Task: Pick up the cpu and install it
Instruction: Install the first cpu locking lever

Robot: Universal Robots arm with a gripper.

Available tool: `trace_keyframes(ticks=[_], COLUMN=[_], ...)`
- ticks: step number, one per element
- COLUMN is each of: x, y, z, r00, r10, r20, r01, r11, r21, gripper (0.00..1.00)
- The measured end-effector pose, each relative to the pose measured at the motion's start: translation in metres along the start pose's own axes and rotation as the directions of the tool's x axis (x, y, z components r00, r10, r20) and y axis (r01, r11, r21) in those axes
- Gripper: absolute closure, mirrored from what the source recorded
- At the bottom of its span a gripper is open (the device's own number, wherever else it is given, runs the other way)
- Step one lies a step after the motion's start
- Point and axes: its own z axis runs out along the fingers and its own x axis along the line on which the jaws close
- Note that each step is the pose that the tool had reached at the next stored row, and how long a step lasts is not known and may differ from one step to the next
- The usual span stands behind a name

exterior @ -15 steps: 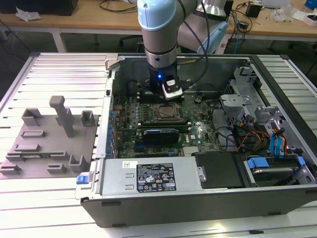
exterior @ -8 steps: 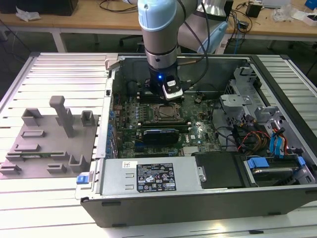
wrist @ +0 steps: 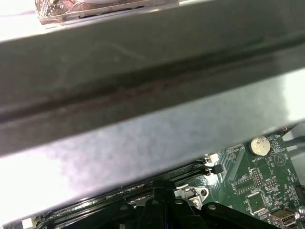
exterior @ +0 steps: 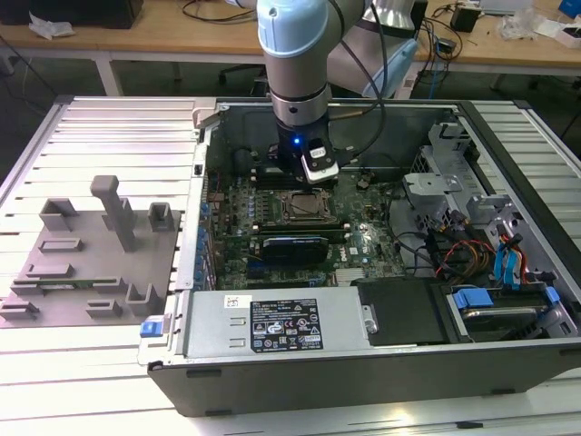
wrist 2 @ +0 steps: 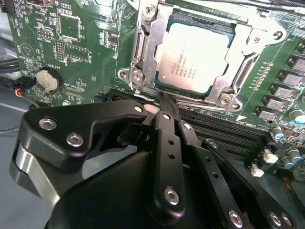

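The cpu (wrist 2: 195,57), a silvery-white square chip, lies flat in the socket (exterior: 306,208) on the green motherboard, with the metal bracket (wrist 2: 143,47) framing its edges. My gripper (wrist 2: 164,99) hangs just beside the socket, over the memory slots. Its black fingers (wrist 2: 167,125) meet in a single tip with nothing visible between them. In the exterior view the gripper (exterior: 306,180) sits low inside the open computer case (exterior: 363,363), just behind the socket. The first wrist view shows the joined fingertips (wrist: 161,187) under a grey case wall (wrist: 143,95).
A long dark expansion card (exterior: 295,247) lies just in front of the socket. The power supply (exterior: 272,322) fills the case's front. Drive cage and coloured cables (exterior: 472,254) stand at the exterior view's right. A grey slotted fixture (exterior: 91,254) sits at the left. A coin battery (wrist 2: 49,80) is nearby.
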Motion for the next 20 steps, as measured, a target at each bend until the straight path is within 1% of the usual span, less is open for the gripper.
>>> trace_keyframes(ticks=[2,6,9,11,12,14,17,20], x=[-0.0001,-0.0010,-0.0010,-0.0004,0.0003,0.0019,0.0050,0.0079], y=[0.0002,0.0014,0.0020,0.0036,0.0047,0.0046,0.0041,0.0037], z=[-0.0008,-0.0079,-0.0087,-0.0086,-0.0084,-0.0085,-0.0083,-0.0073], r00=[1.0000,1.0000,1.0000,1.0000,1.0000,0.9999,0.9998,0.9997], r10=[0.000,0.000,0.000,-0.001,-0.001,-0.002,-0.003,-0.003], r20=[0.0000,0.0001,0.0010,0.0053,0.0096,0.0152,0.0210,0.0242], r01=[0.000,0.000,0.000,0.001,0.001,0.002,0.003,0.003], r11=[1.0000,1.0000,1.0000,1.0000,1.0000,1.0000,1.0000,1.0000], r21=[0.0003,-0.0001,-0.0002,-0.0016,-0.0031,-0.0050,-0.0065,-0.0079], gripper=[0.89,0.89,0.89,0.89,0.89,0.89,0.89,0.89])
